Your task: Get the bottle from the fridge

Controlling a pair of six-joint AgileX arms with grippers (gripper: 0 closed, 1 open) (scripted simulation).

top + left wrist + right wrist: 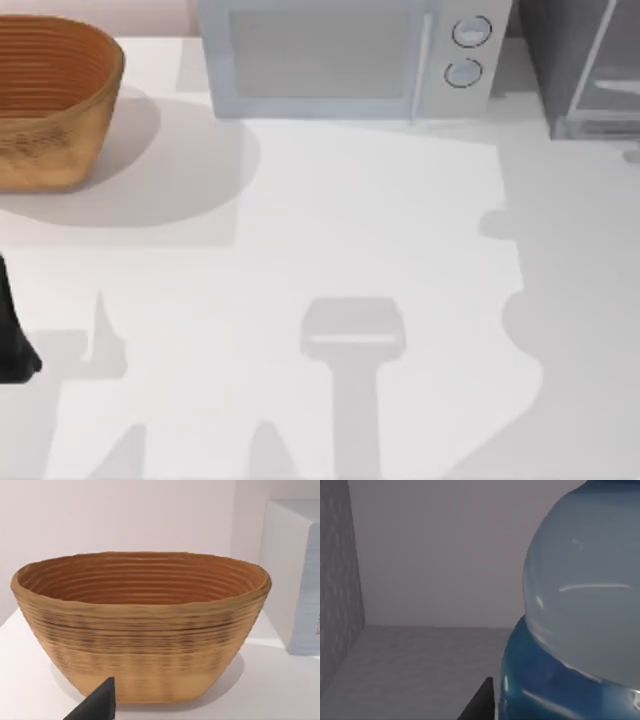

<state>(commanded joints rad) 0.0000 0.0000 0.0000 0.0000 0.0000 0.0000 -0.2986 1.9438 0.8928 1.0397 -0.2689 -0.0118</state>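
The white table carries a woven wicker basket at its far left corner, a pale blue-grey microwave with two round dials along the middle of the far edge, and the dark grey fridge at the far right corner, its lighter framed door panel partly visible. The left arm sits at the left edge of the table, seen as a dark shape; in its wrist view a dark fingertip points toward the basket, which stands upright with its ribbed interior visible, the microwave's side just beyond it. Whether the left jaws are wide or narrow cannot be told. In the right wrist view the bottle stands very close to the camera inside a grey enclosure, its translucent body above a blue label band, with one dark fingertip just beside the band. The state of the right jaws cannot be told, nor whether that fingertip touches the bottle.
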